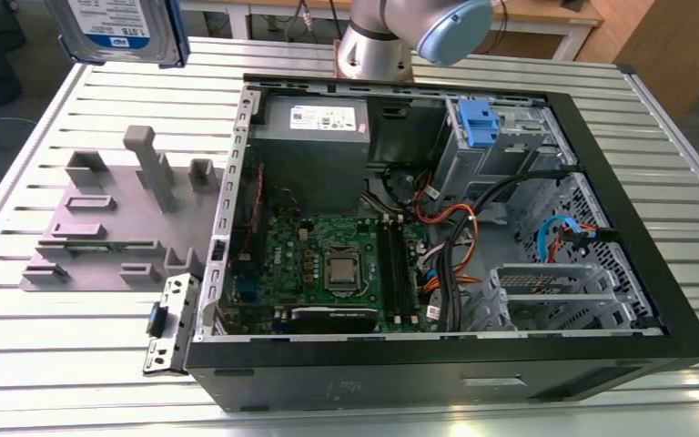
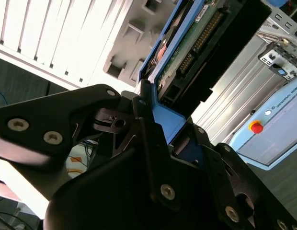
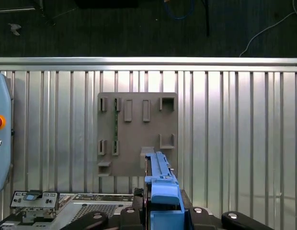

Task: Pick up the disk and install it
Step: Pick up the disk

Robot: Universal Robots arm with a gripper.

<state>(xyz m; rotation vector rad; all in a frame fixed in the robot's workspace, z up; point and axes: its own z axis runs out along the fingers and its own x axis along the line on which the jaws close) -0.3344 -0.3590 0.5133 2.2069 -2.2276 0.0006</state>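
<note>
The disk (image 1: 116,27), a silver-grey drive with a white-and-blue label in a bright blue frame, hangs in the air above the table's far corner at the exterior view's left, well away from the open computer case (image 1: 641,273). In the first wrist view the disk (image 3: 160,184) shows edge-on with its blue frame, above the grey fixture plate (image 3: 136,132). My gripper (image 3: 160,213) is shut on it. In the second wrist view the black fingers (image 2: 143,120) clamp the blue frame, and the disk's (image 2: 196,33) green circuit board and connector show past them.
The grey fixture plate (image 1: 106,218) with upright posts lies on the slatted metal table (image 1: 83,328) beside the case. Inside the case are a grey power-supply box (image 1: 313,137), a motherboard (image 1: 325,264), cables, and a drive bay with a blue latch (image 1: 477,123). A control pendant (image 3: 0,139) lies nearby.
</note>
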